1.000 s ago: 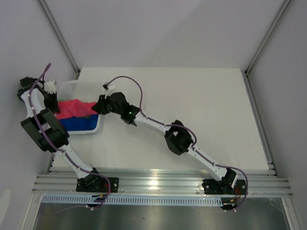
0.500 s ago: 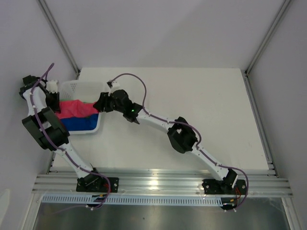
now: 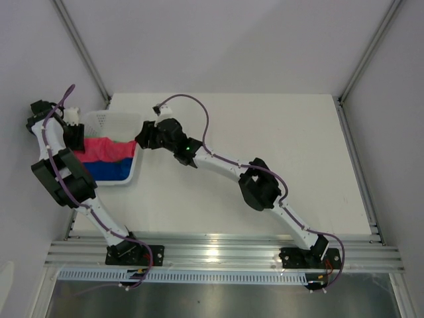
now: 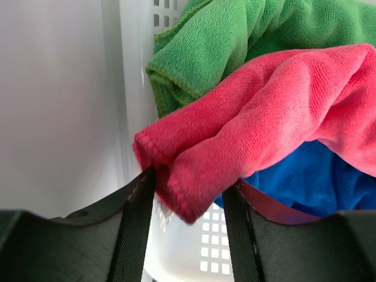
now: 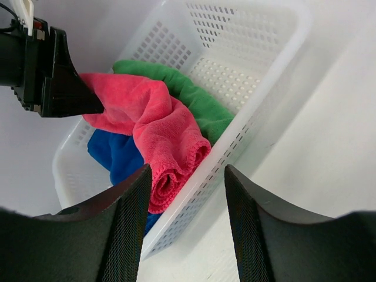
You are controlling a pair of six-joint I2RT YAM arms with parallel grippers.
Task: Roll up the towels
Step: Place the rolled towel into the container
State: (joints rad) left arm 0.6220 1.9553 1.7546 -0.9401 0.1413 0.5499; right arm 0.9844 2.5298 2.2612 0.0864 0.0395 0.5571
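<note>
A white plastic mesh basket (image 5: 252,53) sits at the far left corner of the white table (image 3: 265,132), holding all three towels. The pink-red towel (image 5: 158,129) lies on top as a loose roll, running across the basket from its left wall to its right rim. The green towel (image 5: 194,97) is bunched beneath it on the far side, and the blue towel (image 5: 114,153) lies beneath it on the near side.

The left gripper (image 4: 188,182) is at the basket's left wall. Its two fingers stand on either side of the pink-red towel's left end and touch it. Whether they are pressing the cloth or only resting against it cannot be told. The right gripper (image 5: 185,176) hangs over the basket's right rim with its fingers spread and nothing between them, clear of the roll's right end.

This looks like the release of a rolled towel into the basket. To do it well, the left fingers should part fully before the arm moves. The arm should then draw straight back off the end, not sideways, because microfibre clings and a drag could uncurl the roll. The right gripper should rise clear of the mesh rim.
</note>
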